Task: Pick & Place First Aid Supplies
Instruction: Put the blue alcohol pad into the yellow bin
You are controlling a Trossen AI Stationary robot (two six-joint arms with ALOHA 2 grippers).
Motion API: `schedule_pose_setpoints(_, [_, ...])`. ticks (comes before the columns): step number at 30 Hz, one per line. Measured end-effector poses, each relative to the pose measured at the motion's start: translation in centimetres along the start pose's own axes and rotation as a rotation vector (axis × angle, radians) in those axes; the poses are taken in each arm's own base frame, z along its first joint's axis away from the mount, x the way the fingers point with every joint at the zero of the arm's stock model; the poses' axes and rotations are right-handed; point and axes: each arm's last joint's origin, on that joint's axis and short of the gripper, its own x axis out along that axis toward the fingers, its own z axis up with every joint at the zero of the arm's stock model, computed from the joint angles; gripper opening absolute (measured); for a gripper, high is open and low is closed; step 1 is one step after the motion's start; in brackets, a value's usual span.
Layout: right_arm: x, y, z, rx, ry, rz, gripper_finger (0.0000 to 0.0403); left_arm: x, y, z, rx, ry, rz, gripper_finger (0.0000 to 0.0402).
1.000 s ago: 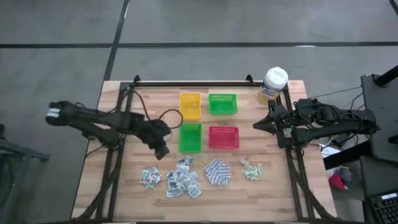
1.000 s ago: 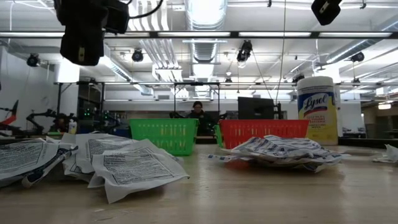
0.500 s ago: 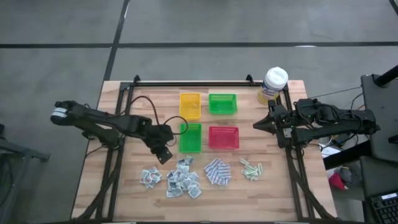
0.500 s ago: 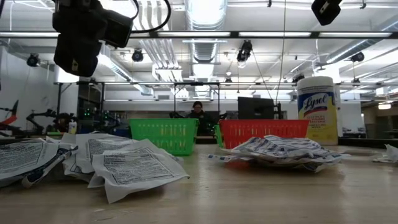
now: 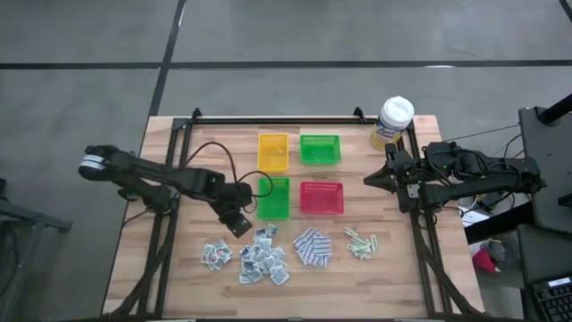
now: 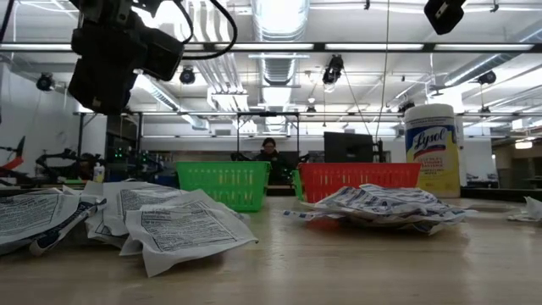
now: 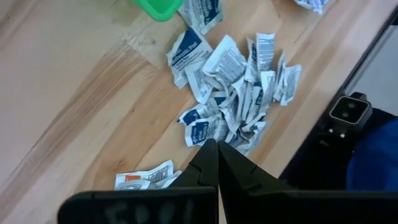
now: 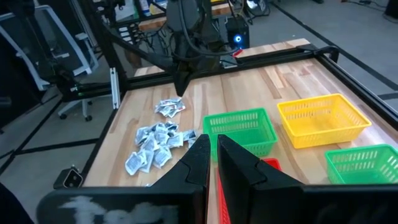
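White-grey sachets (image 5: 261, 258) lay heaped on the counter (image 5: 179, 277); I saw my left claw (image 5: 238, 225) pinched closed, empty, just above them. Right claw (image 5: 368, 181) waited near the red tray (image 5: 321, 198), fingers nearly together, holding nothing.

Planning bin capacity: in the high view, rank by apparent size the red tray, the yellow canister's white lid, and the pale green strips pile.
1. red tray
2. white lid and pale green strips pile: too close to rank.

Four trays (image 5: 273, 152), yellow canister (image 5: 391, 122), table (image 5: 179, 277)
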Motion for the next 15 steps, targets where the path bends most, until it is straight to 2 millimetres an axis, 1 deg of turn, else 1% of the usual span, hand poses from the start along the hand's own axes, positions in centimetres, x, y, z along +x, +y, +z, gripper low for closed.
schedule_pose_setpoints(8, [0.00,-0.01,0.00,0.000,-0.001,-0.002,0.0028,0.89,0.16,0.26,-0.057,0.022,0.027,0.0000])
schedule_pose_setpoints(15, [0.00,-0.05,0.02,0.000,-0.005,-0.019,0.0028,1.08,0.21,0.30,-0.061,0.027,0.034,0.0001])
